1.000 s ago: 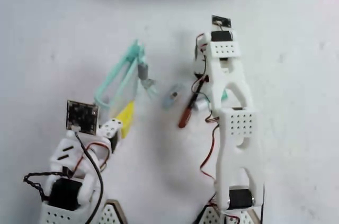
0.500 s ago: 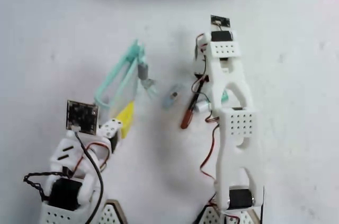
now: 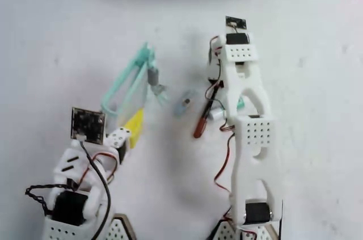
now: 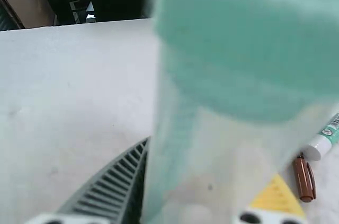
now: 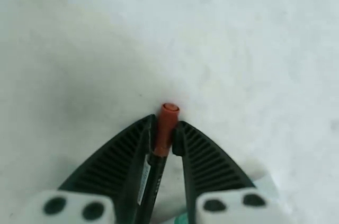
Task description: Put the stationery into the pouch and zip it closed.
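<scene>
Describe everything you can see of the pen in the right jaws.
The pen is slim, with a glossy, plastic-looking orange-red end and a dark barrel bearing a pale label. The right gripper has its jaws shut on it just behind that end, which pokes out past them. Whether it touches the table is unclear.

We find the 2 arms side by side at the near edge of the table [image 3: 317, 81]. The right arm [image 3: 252, 132] stretches well forward from its base, with the wrist bent so that the right gripper [image 5: 165, 128] points down at the tabletop. Its 2 ribbed jaws are clamped on a pen [image 5: 169, 110], 1 on each side. The left arm [image 3: 79, 183] sits folded low near its base. The left gripper [image 3: 133, 123] points forward and slightly toward the right arm.
</scene>
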